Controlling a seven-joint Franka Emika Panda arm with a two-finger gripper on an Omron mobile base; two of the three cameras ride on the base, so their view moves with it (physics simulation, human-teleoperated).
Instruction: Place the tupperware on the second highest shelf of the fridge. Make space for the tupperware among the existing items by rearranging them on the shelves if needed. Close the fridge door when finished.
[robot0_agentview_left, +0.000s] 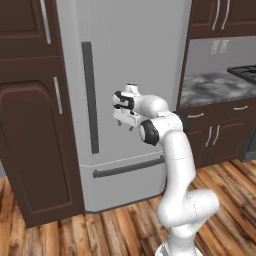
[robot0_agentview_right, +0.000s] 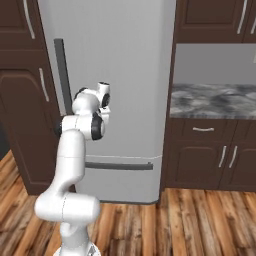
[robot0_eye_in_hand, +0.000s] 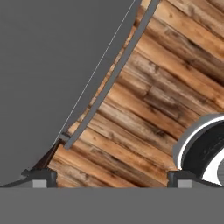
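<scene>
The fridge (robot0_agentview_left: 135, 55) stands straight ahead, and its door (robot0_agentview_right: 120, 55) is shut, so the shelves and the existing items are hidden. A long dark bar handle (robot0_agentview_left: 90, 97) runs down the door's left side. My gripper (robot0_agentview_left: 125, 126) hangs in front of the door at mid height, pointing down, open and holding nothing. In the hand view my gripper (robot0_eye_in_hand: 109, 179) has its fingertips (robot0_eye_in_hand: 39, 179) spread wide over the floor, beside the fridge's front (robot0_eye_in_hand: 43, 65). The tupperware is out of view.
The bottom drawer's horizontal handle (robot0_agentview_left: 127, 167) crosses below my hand. Dark brown cabinets (robot0_agentview_left: 30, 125) flank the fridge on the left. A marble counter (robot0_agentview_left: 215, 87) with a stove (robot0_agentview_left: 245, 72) lies to the right. Wooden floor (robot0_eye_in_hand: 166, 87) runs underneath.
</scene>
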